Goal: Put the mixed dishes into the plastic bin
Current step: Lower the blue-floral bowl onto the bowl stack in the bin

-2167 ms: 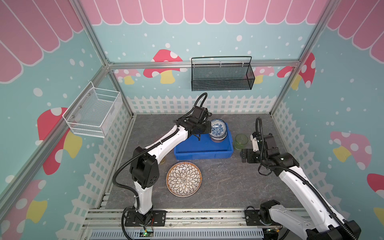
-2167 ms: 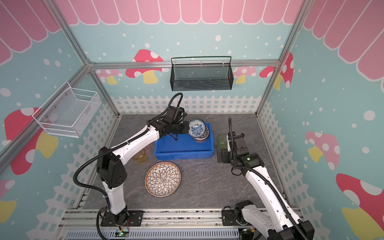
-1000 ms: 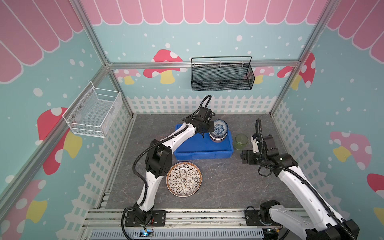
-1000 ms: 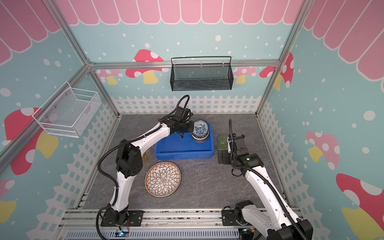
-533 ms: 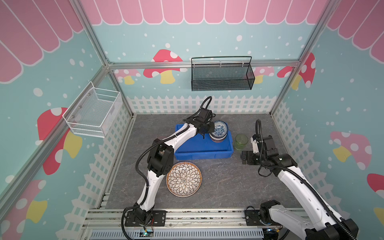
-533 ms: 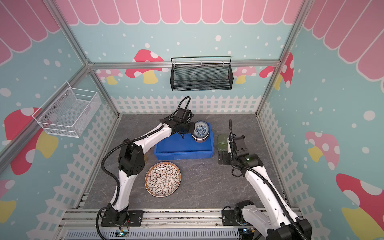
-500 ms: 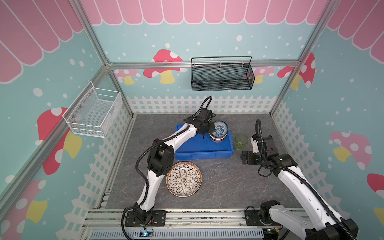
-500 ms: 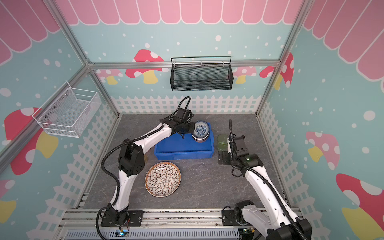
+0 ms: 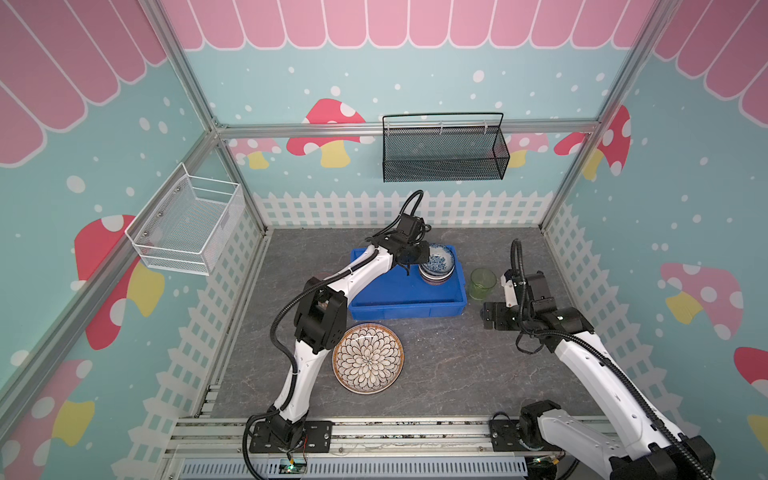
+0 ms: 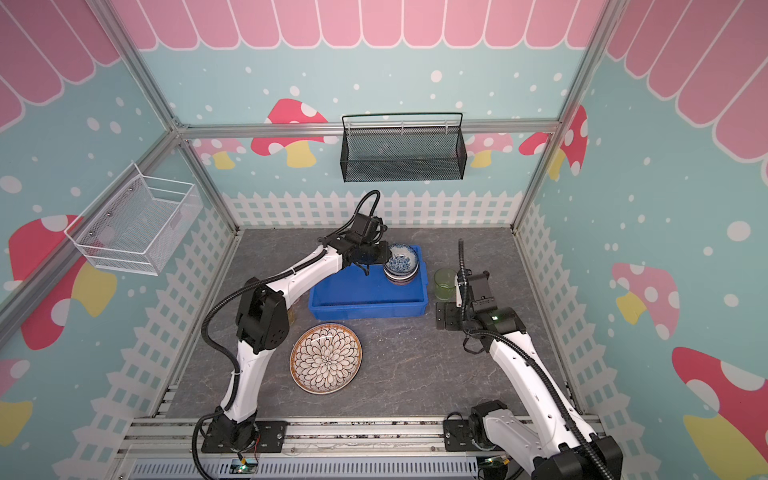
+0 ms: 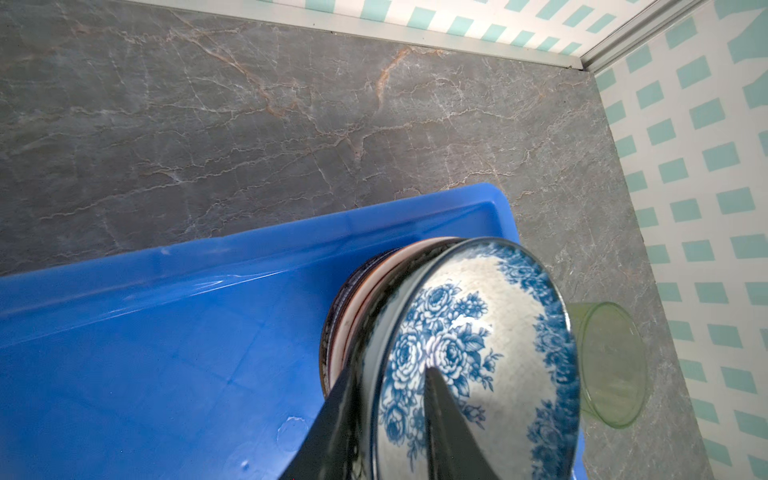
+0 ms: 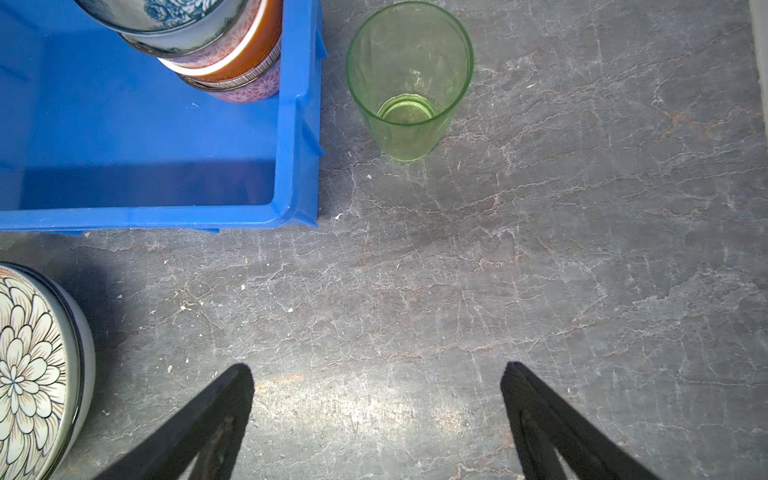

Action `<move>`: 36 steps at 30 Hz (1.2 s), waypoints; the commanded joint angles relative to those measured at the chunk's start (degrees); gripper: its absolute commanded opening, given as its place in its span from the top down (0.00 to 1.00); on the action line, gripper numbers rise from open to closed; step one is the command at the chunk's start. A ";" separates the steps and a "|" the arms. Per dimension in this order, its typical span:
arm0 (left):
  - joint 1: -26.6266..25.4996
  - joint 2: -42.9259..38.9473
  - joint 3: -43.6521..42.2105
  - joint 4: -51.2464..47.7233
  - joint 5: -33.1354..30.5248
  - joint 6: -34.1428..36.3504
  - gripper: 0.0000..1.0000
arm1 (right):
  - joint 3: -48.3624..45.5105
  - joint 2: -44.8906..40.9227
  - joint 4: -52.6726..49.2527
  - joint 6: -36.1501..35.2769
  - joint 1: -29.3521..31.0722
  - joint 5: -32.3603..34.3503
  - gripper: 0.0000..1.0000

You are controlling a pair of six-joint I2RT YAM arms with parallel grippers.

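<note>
Glazed floral bowl (image 11: 478,332), round, stacked in blue plastic bin (image 11: 208,257).
Left jaws parted astride bowl rim; right jaws spread wide.

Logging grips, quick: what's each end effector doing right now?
Left end effector: open, astride rim of blue floral bowl.
Right end effector: open, empty.

Both top views: high at the front, angled down toward the back wall (image 9: 415,83), whole cell, far off. Left wrist view: close over a corner of the blue bin (image 11: 166,353) and the stacked bowls (image 11: 478,353). Right wrist view: near the table (image 12: 457,291), looking down. Both wrist views share bin, bowls, green cup (image 12: 409,79).
</note>
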 commanded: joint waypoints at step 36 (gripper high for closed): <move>0.10 -4.20 1.40 -1.30 2.72 0.26 0.56 | -0.51 -0.25 0.34 -0.48 -0.88 -0.90 0.03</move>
